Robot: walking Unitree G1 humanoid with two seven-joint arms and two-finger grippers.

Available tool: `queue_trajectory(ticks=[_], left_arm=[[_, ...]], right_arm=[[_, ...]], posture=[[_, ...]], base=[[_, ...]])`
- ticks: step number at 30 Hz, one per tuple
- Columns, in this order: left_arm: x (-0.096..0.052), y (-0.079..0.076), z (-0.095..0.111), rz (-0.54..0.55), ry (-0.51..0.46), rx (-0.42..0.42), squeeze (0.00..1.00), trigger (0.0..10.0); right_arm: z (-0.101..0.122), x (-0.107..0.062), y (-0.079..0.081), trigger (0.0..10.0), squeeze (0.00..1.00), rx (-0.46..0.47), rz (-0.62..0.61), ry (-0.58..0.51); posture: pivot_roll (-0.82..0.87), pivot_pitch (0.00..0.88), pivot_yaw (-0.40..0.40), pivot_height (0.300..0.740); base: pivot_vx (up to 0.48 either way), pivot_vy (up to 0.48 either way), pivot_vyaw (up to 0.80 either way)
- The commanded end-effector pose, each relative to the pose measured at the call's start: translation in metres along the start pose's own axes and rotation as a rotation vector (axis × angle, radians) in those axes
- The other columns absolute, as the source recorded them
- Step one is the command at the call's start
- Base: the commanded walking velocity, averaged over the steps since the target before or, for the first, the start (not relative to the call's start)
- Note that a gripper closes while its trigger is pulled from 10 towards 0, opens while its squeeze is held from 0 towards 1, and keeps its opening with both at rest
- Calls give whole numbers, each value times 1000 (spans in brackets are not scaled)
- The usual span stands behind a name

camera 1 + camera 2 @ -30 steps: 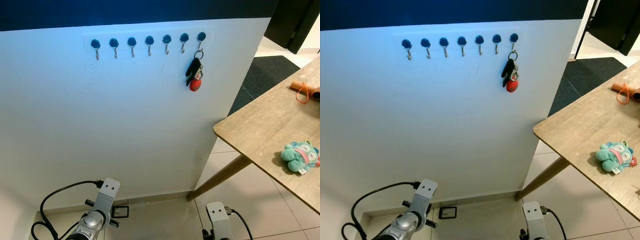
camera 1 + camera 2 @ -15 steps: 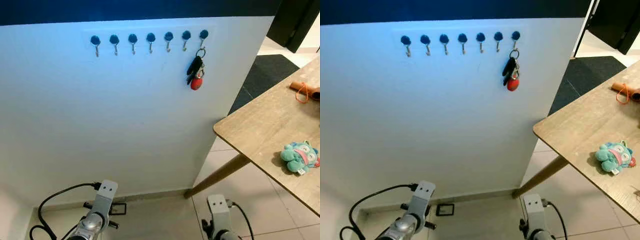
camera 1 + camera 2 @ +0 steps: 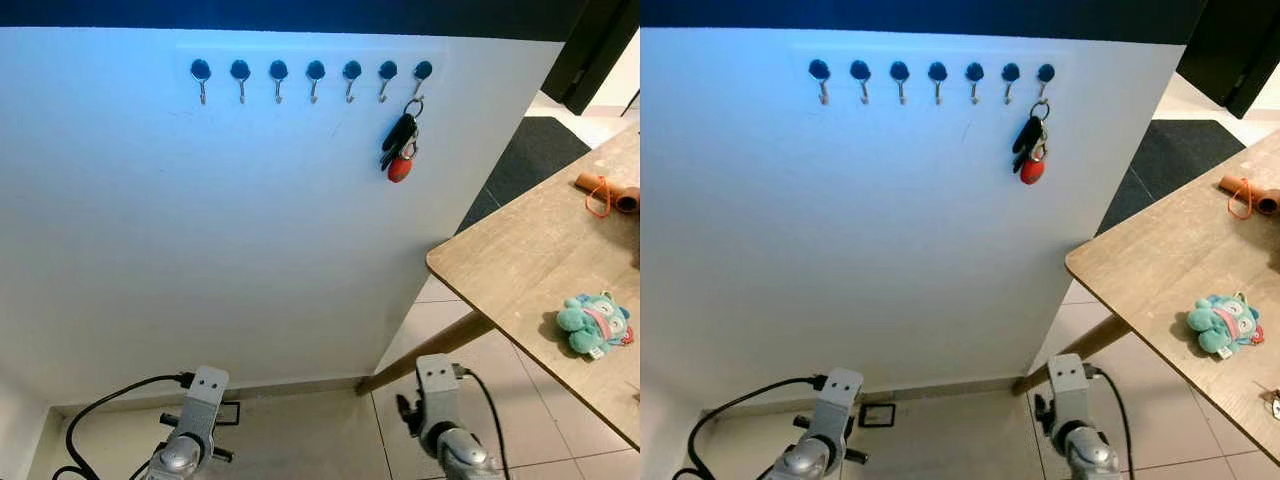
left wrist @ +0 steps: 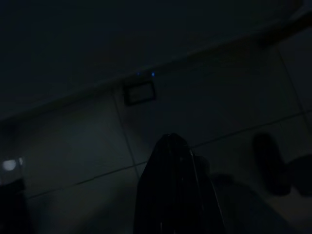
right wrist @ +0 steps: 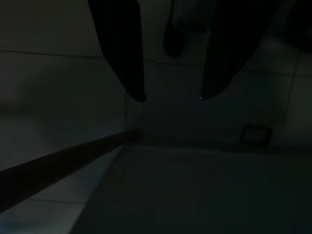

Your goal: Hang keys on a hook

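Hanging low at 7 o'clock, the left arm (image 3: 190,445) is seen idle over the tiled floor (image 3: 300,440); in its dark wrist view the left gripper (image 4: 170,161) is shown with fingers pressed together into one black tip. At 5 o'clock the right arm (image 3: 440,420) is seen hanging too; the right gripper (image 5: 170,97) is spread, its two fingertips (image 5: 139,95) apart and nothing between them, above dim tiles. A small dark rectangular frame (image 3: 228,413) is seen on the floor by the wall between the arms. At 3 o'clock a wooden surface (image 3: 520,270) carries a teal plush toy (image 3: 592,324), with an orange loop (image 3: 598,195) further back. Farther, at 12 o'clock, a row of seven hooks (image 3: 315,78) is mounted on the white wall (image 3: 250,220); the keys (image 3: 400,148), with a red fob, are hung on the hook at the row's right end (image 3: 422,76).
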State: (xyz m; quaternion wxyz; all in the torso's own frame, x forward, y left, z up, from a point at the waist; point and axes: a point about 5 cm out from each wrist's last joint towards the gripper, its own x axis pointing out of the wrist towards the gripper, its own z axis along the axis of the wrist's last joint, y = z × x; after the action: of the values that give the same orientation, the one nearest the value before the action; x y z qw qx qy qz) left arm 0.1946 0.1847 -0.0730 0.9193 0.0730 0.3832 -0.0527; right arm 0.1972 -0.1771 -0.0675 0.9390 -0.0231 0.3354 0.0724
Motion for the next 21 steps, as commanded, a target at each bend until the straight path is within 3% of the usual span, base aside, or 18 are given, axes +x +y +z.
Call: queue_trajectory(ticks=[1, 8, 21], left_arm=[[1, -5, 4, -25, -33, -59, 0, 10000], [1, -3, 3, -33, -17, -17, 0, 10000], [0, -7, 3, -58, -41, -40, 0, 10000]], right_arm=[[-10, -4, 1, 10000, 0, -2, 1, 31], [-18, -7, 3, 10000, 0, 24, -18, 51], [-31, -13, 2, 10000, 0, 33, -17, 101]], posture=[[61, 40, -76, 740], [49, 42, -48, 740], [49, 45, -52, 740]], base=[[0, 0, 0], [0, 0, 0], [0, 0, 0]])
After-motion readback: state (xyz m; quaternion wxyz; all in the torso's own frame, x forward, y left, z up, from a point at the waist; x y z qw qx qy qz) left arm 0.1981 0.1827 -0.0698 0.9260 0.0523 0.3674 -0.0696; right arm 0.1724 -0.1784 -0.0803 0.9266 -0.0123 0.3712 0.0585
